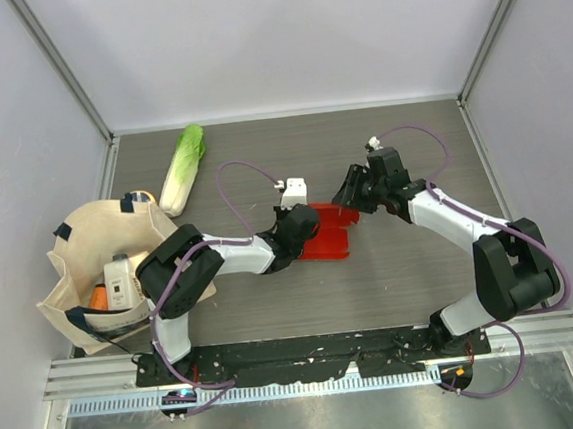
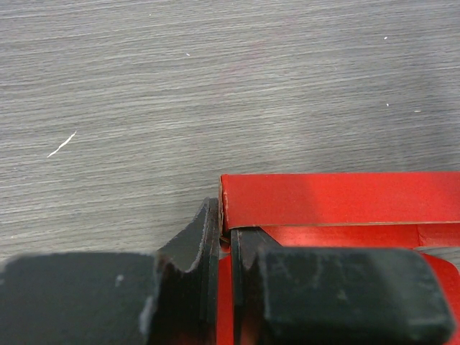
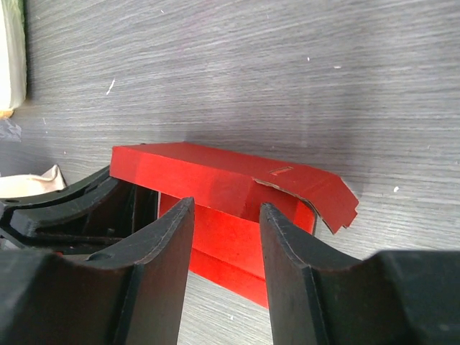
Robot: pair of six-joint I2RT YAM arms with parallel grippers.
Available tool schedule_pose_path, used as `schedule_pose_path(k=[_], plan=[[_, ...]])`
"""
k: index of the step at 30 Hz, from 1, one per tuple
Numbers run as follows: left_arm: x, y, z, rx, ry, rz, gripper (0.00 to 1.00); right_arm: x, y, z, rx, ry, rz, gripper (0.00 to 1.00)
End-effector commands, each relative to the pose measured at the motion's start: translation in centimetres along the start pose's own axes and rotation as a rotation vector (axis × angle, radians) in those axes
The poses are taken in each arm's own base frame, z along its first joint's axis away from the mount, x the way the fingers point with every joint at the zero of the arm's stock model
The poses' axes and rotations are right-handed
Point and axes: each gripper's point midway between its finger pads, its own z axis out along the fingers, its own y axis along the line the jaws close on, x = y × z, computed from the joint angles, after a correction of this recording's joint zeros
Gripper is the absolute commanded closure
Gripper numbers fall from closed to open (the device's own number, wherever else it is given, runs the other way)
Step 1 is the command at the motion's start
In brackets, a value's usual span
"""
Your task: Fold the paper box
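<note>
A bright red, creased thin-card paper box point(image 1: 331, 236) lies near the middle of the grey wood-grain table point(image 1: 393, 285), between the two arms, partly formed with one long wall standing upright and a torn-looking flap sticking out at one corner. The left gripper point(image 1: 303, 233) meets it from the left side. In the left wrist view its black fingers point(image 2: 205, 241) are pressed almost together with a thin red edge of card pinched between them, just below the raised red wall. The right gripper point(image 1: 349, 201) sits at the far right corner of the box. In the right wrist view its fingers point(image 3: 172, 248) are spread apart with the red wall showing through the gap, though whether either finger touches the card cannot be told from this angle. At the left edge of the table sits a beige cloth tote bag point(image 1: 83, 242) with dark handles, and a pale green napa cabbage point(image 1: 182, 168) lies beyond it, well apart from the box.
</note>
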Motion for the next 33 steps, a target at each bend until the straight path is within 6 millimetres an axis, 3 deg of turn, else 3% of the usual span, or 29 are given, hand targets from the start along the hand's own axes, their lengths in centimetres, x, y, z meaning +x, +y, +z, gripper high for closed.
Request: schedule_pose_path(k=[1, 8, 15, 22, 27, 29, 33], plan=[[-2.2, 0.7, -0.5, -0.028, -0.052, -0.046, 1.0, -0.2, 0.4, -0.1, -0.016, -0.024, 0.013, 0.53], [-2.2, 0.7, -0.5, -0.027, -0.052, -0.049, 1.0, 0.8, -0.3, 0.1, -0.017, -0.025, 0.042, 0.54], [-2.2, 0.5, -0.6, -0.014, -0.05, -0.053, 1.0, -1.5, 2.6, 0.7, -0.171, -0.13, 0.211, 0.54], [-2.2, 0.2, -0.9, 0.0, -0.051, -0.058, 1.0, -1.8, 3.4, 1.2, -0.262, -0.134, 0.386, 0.61], [-2.2, 0.3, -1.2, 0.005, -0.054, -0.069, 1.0, -1.9, 2.6, 1.3, -0.31, -0.158, 0.527, 0.76], [-2.3, 0.3, -1.4, 0.011, -0.054, -0.082, 1.0, -1.4, 1.5, 1.5, -0.301, -0.16, 0.582, 0.99], [-2.6, 0.3, -1.7, 0.014, -0.058, -0.128, 1.0, -2.3, 0.4, 1.0, -0.411, -0.245, 0.69, 0.99]])
